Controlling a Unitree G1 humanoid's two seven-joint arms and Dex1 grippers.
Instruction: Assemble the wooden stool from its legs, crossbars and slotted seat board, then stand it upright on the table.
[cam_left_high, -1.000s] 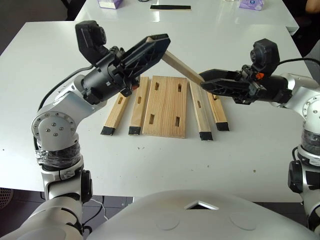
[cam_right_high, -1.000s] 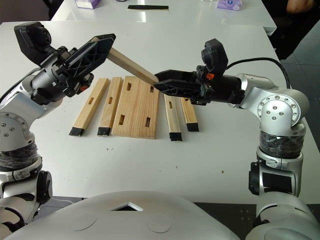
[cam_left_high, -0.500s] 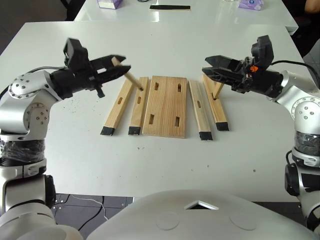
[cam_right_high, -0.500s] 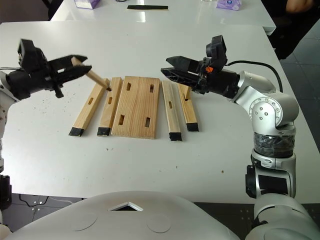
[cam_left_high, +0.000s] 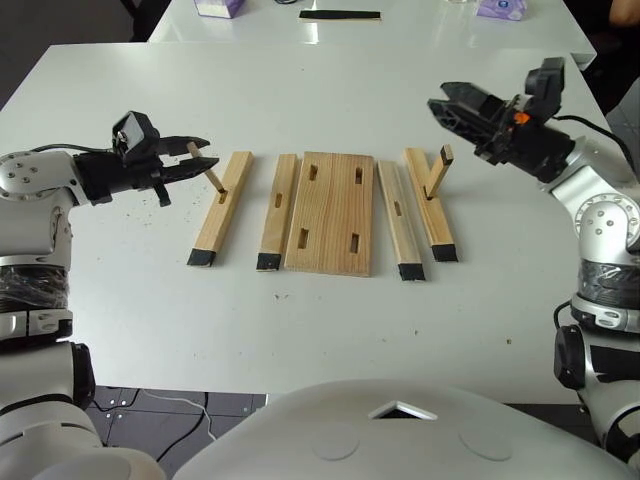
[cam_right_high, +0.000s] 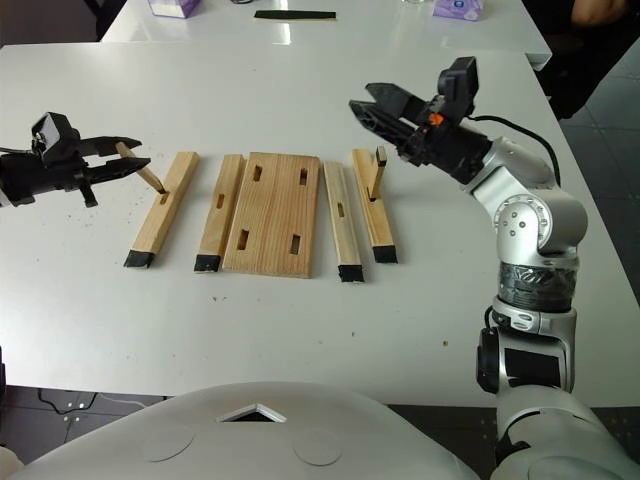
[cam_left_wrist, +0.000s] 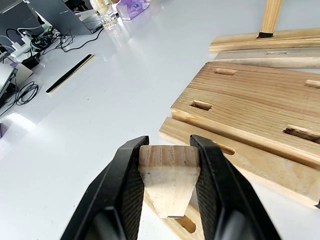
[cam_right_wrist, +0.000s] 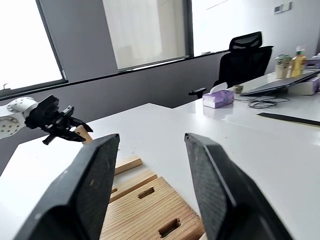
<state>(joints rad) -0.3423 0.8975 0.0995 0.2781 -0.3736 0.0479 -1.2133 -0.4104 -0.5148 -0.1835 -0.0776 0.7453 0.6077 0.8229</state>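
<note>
Left wrist view: with left gripper (cam_left_wrist: 169, 146) clamped on crossbar (cam_left_wrist: 169, 182), square tenon to slot of outer leg (cam_left_high: 220, 208), tilt upright, press straight down (right gripper (cam_left_high: 440, 97) fingers apart, raised clear).

Seat board (cam_left_wrist: 260, 100) partly beyond the left wrist view's edge

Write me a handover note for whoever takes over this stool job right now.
Left tool shut on a crossbar, its lower end at the slot of the outer left leg.
Right tool open, above the table, holding nothing.
Second crossbar stands in the outer right leg's slot. Seat board and inner legs lie flat.
Left: remaining joints, seat, standing it upright.
</note>
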